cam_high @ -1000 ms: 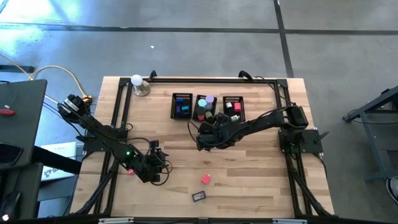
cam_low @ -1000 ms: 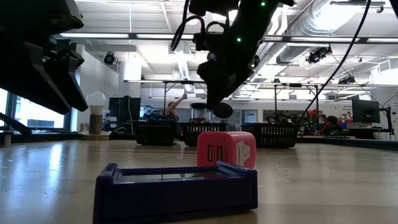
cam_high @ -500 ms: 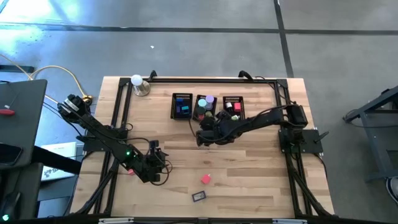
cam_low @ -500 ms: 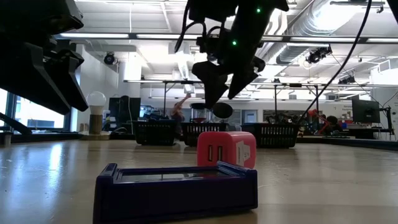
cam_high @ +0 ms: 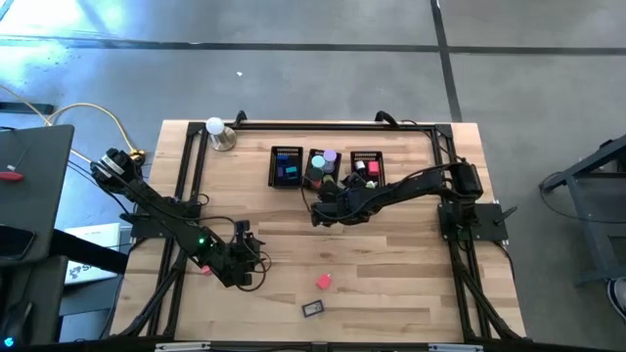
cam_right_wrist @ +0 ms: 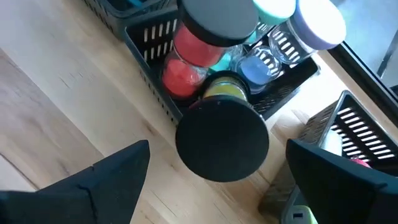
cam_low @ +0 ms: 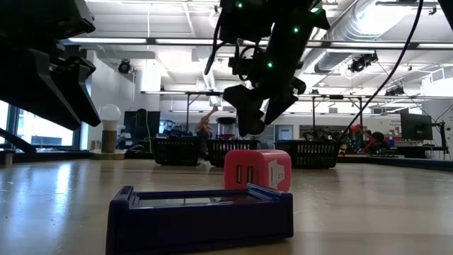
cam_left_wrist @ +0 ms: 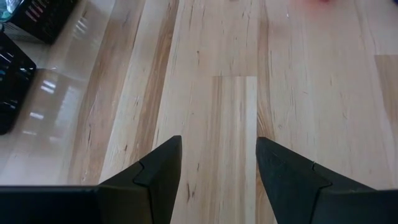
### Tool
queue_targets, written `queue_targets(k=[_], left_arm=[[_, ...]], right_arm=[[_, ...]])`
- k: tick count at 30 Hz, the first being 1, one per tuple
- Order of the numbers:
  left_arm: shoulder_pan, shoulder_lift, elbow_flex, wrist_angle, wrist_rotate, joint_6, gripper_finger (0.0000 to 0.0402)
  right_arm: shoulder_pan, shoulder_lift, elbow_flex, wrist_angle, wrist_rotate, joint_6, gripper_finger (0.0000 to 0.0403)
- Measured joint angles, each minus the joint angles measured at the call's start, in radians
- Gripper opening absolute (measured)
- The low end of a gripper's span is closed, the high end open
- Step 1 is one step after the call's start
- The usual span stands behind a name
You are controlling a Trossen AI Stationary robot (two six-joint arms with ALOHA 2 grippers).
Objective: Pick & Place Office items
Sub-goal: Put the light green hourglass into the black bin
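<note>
My right gripper (cam_high: 321,209) (cam_right_wrist: 217,148) hangs open just off the near end of the middle black mesh bin (cam_high: 323,168). Its fingers stand on either side of a black round piece (cam_right_wrist: 222,140) without touching it. That piece sticks up at the bin's near wall (cam_right_wrist: 155,93), beside several coloured jars; what it rests on is hidden. A pink block (cam_high: 324,282) (cam_low: 258,170) and a dark blue flat piece (cam_high: 313,309) (cam_low: 202,216) lie on the wood near the front edge. My left gripper (cam_high: 249,274) (cam_left_wrist: 219,149) waits open over bare wood at the front left.
Two more mesh bins (cam_high: 286,166) (cam_high: 367,168) flank the middle one, each holding small coloured pieces. A white ball on a metal base (cam_high: 216,129) stands at the far left corner. A black frame rail (cam_high: 333,125) runs along the far edge. Bare wood lies between both arms.
My right gripper has gone a little toward the far edge and the middle bin, sunk slightly and rolled about its own axis. In the low view it now stands in front of the black round piece. The pieces on the table have stayed in place.
</note>
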Motion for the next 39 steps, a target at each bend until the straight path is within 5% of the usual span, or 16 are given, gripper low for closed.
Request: queue_targets(k=[11,25,33,39], left_arm=[[0.0,0.0,0.0,0.001,0.0,0.0,0.0197],[0.0,0.0,0.0,0.0,0.0,0.0,0.0197],[0.0,0.0,0.0,0.0,0.0,0.0,0.0197],[0.0,0.0,0.0,0.0,0.0,0.0,0.0197]], right_arm=[[-0.037,0.0,0.001,0.059,-0.042,-0.036,0.0354],[-0.06,0.0,0.001,0.062,-0.076,-0.027,0.0279],[-0.059,0.0,0.001,0.062,-0.077,-0.027,0.0203],[-0.059,0.0,0.001,0.062,-0.083,-0.027,0.0198]])
